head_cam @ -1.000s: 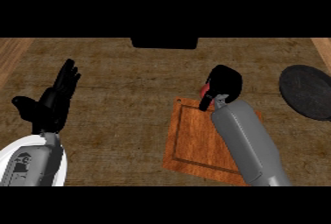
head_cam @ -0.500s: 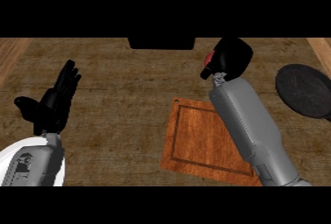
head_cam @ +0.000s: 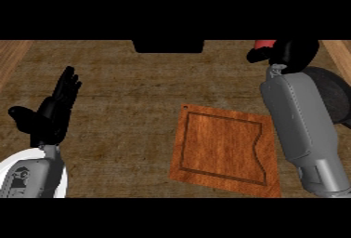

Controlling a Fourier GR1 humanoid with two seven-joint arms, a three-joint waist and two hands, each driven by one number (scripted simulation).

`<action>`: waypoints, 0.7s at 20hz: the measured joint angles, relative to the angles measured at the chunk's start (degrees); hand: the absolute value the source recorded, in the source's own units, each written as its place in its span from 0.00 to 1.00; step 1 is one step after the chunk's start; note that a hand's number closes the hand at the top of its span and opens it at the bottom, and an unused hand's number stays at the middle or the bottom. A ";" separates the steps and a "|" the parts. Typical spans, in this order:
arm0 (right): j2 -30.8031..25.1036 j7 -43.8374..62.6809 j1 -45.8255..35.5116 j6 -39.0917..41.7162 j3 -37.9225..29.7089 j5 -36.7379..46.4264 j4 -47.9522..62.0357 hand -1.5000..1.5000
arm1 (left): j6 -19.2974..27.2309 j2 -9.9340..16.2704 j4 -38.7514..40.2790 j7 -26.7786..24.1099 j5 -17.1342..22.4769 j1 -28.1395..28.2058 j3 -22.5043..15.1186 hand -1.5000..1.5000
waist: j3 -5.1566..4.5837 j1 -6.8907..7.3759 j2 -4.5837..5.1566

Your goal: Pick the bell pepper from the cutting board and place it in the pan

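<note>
One broad brown surface fills the frame. On it, lower centre-right, lies the wooden cutting board, its top bare. The grey right forearm runs up the right side, covering part of the dark pan at the right edge. At upper right the right robot hand is curled around the red bell pepper, just left of the pan. At left, the left robot hand rests with fingers straight and apart, pointing up.
</note>
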 measured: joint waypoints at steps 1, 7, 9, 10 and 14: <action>-1.30 -1.22 0.42 -0.71 -1.12 -0.95 0.27 1.00 | 0.08 0.05 -0.06 0.40 0.04 -0.24 0.16 0.50 | 0.00 -0.04 0.00; -9.73 -11.07 6.20 -5.46 -7.12 -6.09 5.09 1.00 | -0.44 -0.04 1.44 -1.55 0.08 0.17 0.68 0.50 | 0.01 -0.15 0.12; -12.27 -14.64 7.06 -7.08 -8.87 -7.51 8.53 1.00 | -0.43 0.01 1.57 -0.96 0.09 -0.67 0.76 0.50 | 0.02 0.00 0.17; -14.15 -16.07 7.84 -7.47 -9.68 -7.69 10.09 1.00 | -0.57 0.00 1.25 -0.68 0.11 -0.54 0.60 0.50 | 0.03 0.10 0.21; -19.72 -21.78 8.66 -10.79 -12.57 -8.29 18.75 1.00 | -0.50 -0.43 1.29 -1.06 -0.40 -0.74 0.07 0.50 | 0.07 0.64 0.44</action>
